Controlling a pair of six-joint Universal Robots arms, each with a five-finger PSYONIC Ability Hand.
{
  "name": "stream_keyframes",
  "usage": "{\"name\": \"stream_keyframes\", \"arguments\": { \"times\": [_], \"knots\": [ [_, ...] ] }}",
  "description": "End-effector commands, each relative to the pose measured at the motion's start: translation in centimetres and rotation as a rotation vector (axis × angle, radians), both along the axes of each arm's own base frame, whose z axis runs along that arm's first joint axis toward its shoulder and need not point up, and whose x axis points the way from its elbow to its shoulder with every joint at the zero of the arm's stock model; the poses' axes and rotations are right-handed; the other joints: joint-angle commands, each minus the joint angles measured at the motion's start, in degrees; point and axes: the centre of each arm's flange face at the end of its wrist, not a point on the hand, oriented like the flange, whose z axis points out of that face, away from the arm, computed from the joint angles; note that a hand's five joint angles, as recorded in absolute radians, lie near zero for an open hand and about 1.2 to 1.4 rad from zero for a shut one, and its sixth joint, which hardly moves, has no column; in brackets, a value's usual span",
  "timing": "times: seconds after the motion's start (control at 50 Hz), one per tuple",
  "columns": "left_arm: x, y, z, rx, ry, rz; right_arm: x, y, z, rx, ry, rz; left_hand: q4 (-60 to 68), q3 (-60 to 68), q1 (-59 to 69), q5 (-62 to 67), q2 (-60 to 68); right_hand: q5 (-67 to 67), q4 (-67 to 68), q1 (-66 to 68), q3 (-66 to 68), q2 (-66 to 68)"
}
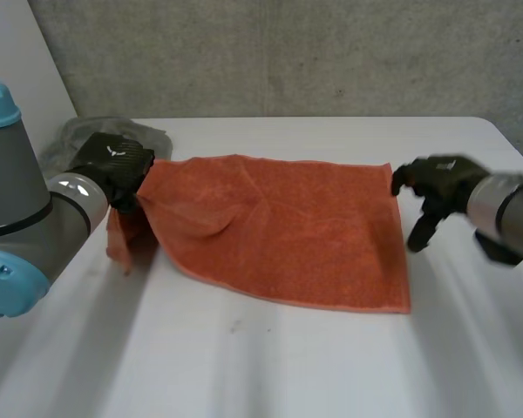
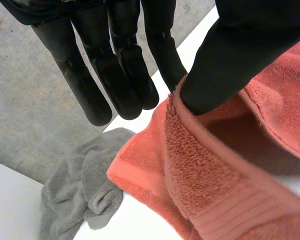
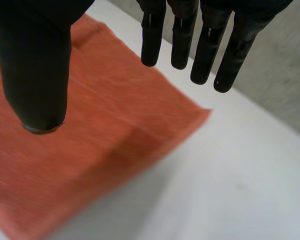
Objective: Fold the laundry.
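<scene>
An orange towel (image 1: 279, 226) lies spread on the white table (image 1: 331, 366). Its far left corner is lifted off the table and hangs from my left hand (image 1: 113, 165). In the left wrist view the thumb (image 2: 225, 65) presses into the towel's thick hem (image 2: 215, 190), while the fingers (image 2: 115, 75) reach straight out past it. My right hand (image 1: 436, 187) hovers just off the towel's far right corner, open, with nothing in it. In the right wrist view its fingers (image 3: 210, 45) are straight and apart from the thumb, above the towel's corner (image 3: 65, 150).
A crumpled grey cloth (image 1: 87, 135) lies at the far left of the table, behind my left hand; it also lies beyond the orange towel in the left wrist view (image 2: 80, 190). Bare table (image 3: 230, 190) stretches to the right and in front of the towel.
</scene>
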Motion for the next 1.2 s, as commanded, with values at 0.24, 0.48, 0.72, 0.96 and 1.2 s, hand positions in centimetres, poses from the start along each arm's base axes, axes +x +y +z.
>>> {"name": "stream_keyframes", "arguments": {
  "times": [0.24, 0.48, 0.72, 0.96, 1.2],
  "knots": [
    [-0.5, 0.0, 1.9, -0.072, 0.107, 0.001, 3.2, 8.3, -9.4, 0.058, -0.133, 0.127, 11.4, 11.9, 14.5, 14.1, 11.7, -0.6, -0.7, 2.1, -0.4, -0.9],
    [-1.2, 4.3, 8.7, -0.229, 0.241, -0.070, 4.9, 7.1, -6.9, 0.063, -0.437, -0.023, 11.4, 11.9, 14.5, 14.1, 11.7, -14.2, -14.2, -11.4, -13.9, -14.5],
    [-1.2, 4.7, 8.8, -0.234, 0.240, -0.073, 5.5, 7.5, -7.3, 0.039, -0.242, 0.008, 11.4, 11.9, 14.5, 14.1, 11.7, -9.0, -9.1, -6.3, -8.8, -9.4],
    [-0.8, 3.6, 7.1, -0.185, 0.226, -0.045, 1.9, 6.3, -10.4, -0.050, 0.076, 0.049, 11.4, 11.9, 14.5, 14.1, 11.7, 3.9, 3.9, 6.6, 4.1, 3.6],
    [-0.7, 3.0, 6.2, -0.164, 0.215, -0.035, 2.2, 5.6, -12.7, -0.048, 0.070, 0.077, 11.4, 11.9, 14.5, 14.1, 11.7, 11.8, 11.8, 14.5, 12.1, 11.5]
  ]
}}
